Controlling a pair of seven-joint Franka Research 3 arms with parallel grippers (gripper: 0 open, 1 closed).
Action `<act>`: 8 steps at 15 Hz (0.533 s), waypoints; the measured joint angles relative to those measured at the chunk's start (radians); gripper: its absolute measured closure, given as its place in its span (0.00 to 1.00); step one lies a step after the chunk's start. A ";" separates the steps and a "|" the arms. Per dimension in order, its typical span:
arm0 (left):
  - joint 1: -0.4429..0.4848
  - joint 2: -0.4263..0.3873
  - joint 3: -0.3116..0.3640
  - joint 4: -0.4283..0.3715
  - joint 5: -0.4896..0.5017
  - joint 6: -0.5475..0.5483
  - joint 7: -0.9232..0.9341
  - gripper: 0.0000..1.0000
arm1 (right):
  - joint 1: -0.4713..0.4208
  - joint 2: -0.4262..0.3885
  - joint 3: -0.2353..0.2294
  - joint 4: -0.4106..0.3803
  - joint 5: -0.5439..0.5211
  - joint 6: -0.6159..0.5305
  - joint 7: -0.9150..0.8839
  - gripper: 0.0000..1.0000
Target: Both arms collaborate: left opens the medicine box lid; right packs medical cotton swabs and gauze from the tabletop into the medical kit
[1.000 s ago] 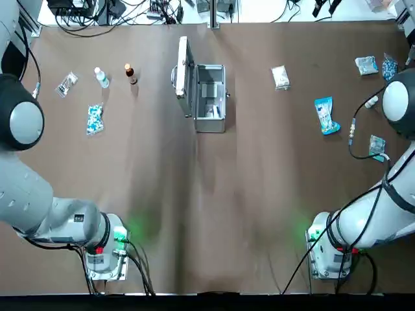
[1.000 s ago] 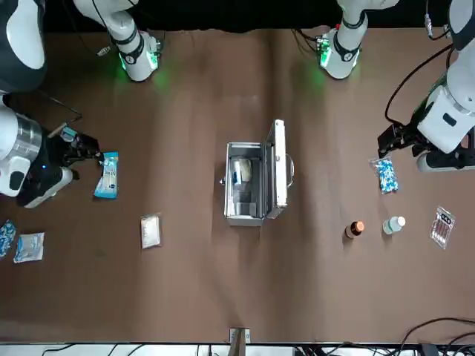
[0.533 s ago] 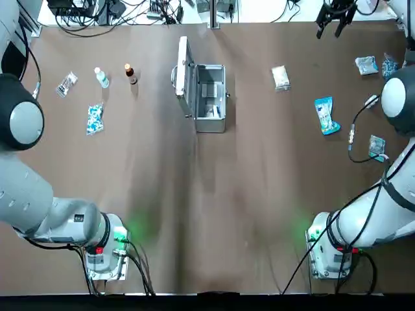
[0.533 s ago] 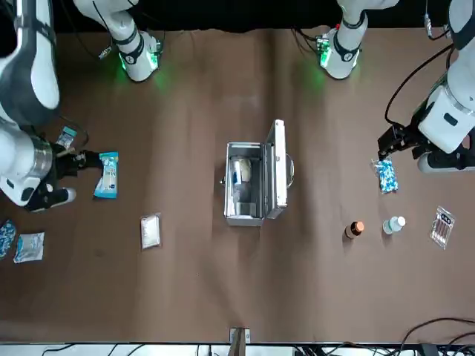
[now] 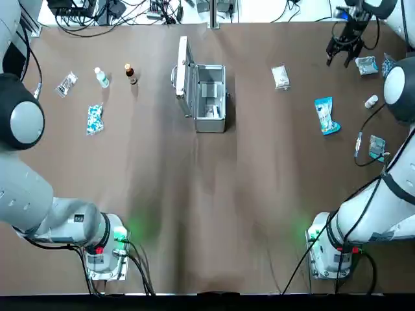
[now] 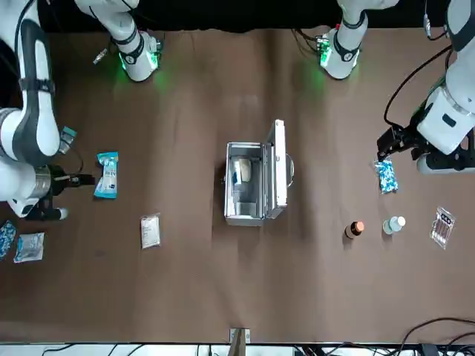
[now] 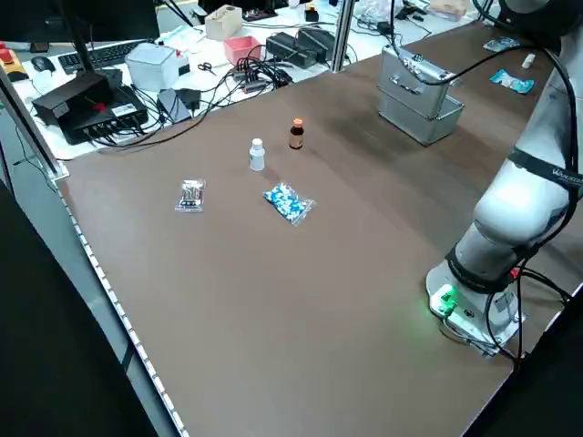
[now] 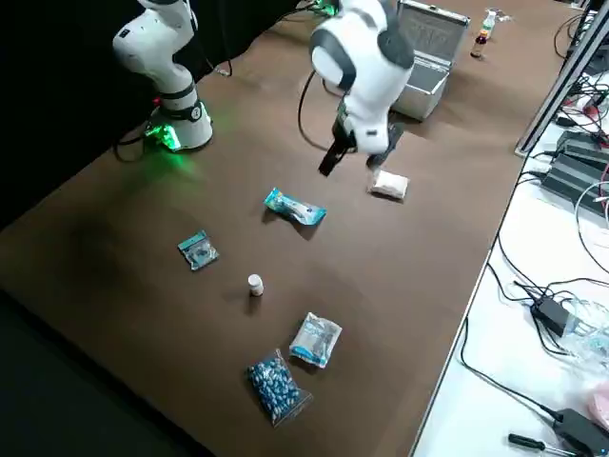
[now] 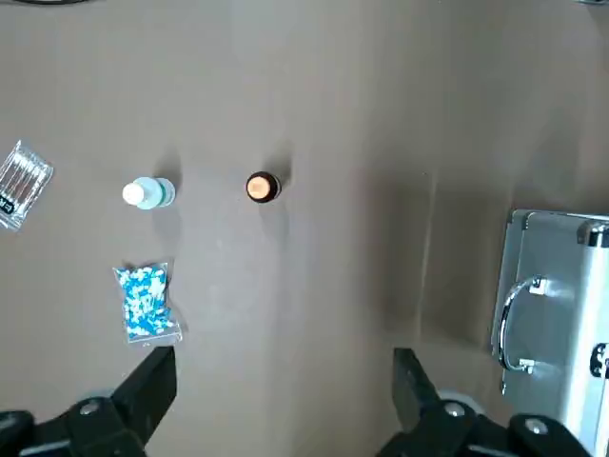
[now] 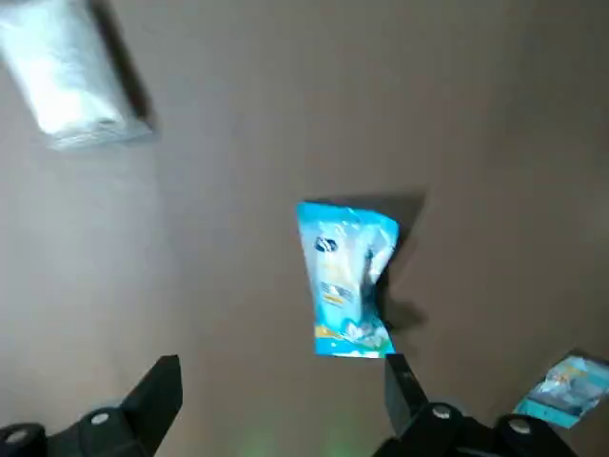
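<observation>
The medical kit [image 5: 209, 99] stands at the far middle of the table, grey inside showing. Its medicine box lid [image 5: 183, 67] is raised upright on the robot's left side. The gauze [image 5: 280, 76] lies to the kit's right. Farther right lies the blue packet of medical cotton swabs [image 5: 325, 115]. High above the table's far right hangs my right gripper [image 5: 340, 57], open and holding nothing. In the right wrist view the swabs packet [image 10: 344, 278] sits far below between its fingers [image 10: 162, 390]. My left gripper [image 6: 384, 144] is open too, high over the table's left side.
On the left are a white bottle [image 5: 102, 77], a brown bottle [image 5: 131, 73], a blue-speckled packet [image 5: 95, 118] and a clear packet [image 5: 66, 83]. Small packets [image 5: 366, 64] and a tiny white bottle [image 5: 371, 102] lie at the far right. Cables run beyond the far edge.
My right arm has swung, and its gripper has come into the top view over the far right of the table. The left arm, the kit and the packets have not moved.
</observation>
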 joint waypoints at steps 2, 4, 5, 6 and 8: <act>-0.001 0.007 -0.002 -0.001 0.000 0.004 0.000 0.00 | -0.007 0.031 0.000 -0.033 -0.014 0.003 0.000 0.09; -0.001 0.008 -0.003 -0.001 0.000 0.008 0.000 0.00 | -0.006 0.052 0.000 -0.078 -0.047 0.054 0.000 0.25; 0.000 0.008 -0.003 -0.001 0.000 0.009 0.000 0.00 | -0.005 0.058 0.001 -0.104 -0.069 0.087 0.000 0.26; 0.000 0.008 -0.003 -0.001 0.000 0.010 0.000 0.00 | -0.004 0.065 0.002 -0.125 -0.082 0.108 0.000 0.27; 0.000 0.006 -0.003 0.000 0.000 0.010 0.000 0.00 | -0.003 0.085 0.003 -0.149 -0.092 0.125 0.000 0.30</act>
